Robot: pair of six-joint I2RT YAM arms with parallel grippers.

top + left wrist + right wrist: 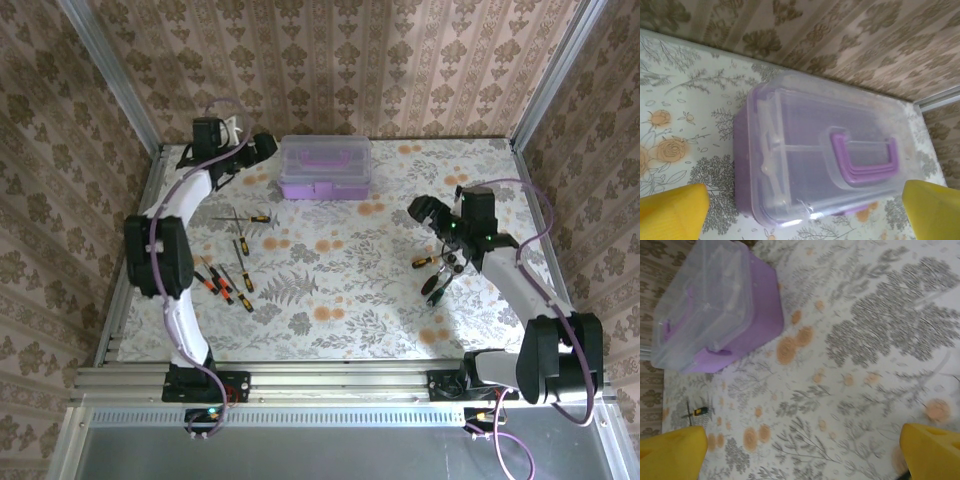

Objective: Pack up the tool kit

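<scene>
left jaws: spread wide and holding nothing; their yellow fingertips (672, 212) sit in the two lower corners of the left wrist view, with the tool box between them and untouched.
right jaws: just as wide and bare (yellow fingertips (670, 455) far apart in the right wrist view), hanging above the flowered counter (330, 300) right of centre.
tool box (325, 166): purple base, clear lid shut, purple handle (865, 161) lying flat on top; it stands at the far edge of the counter by the back wall, about mid-width.
left arm (165, 250): reaches to the far left, its wrist just beside the box's left end.
right arm (520, 280): bent over the right half of the counter, well apart from the box.
left screwdrivers (228, 275): several with orange-and-black handles, loose on the counter left of centre; one lone screwdriver (247, 217) lies nearer the box.
right screwdrivers (433, 272): a few more lying beneath the right wrist.
</scene>
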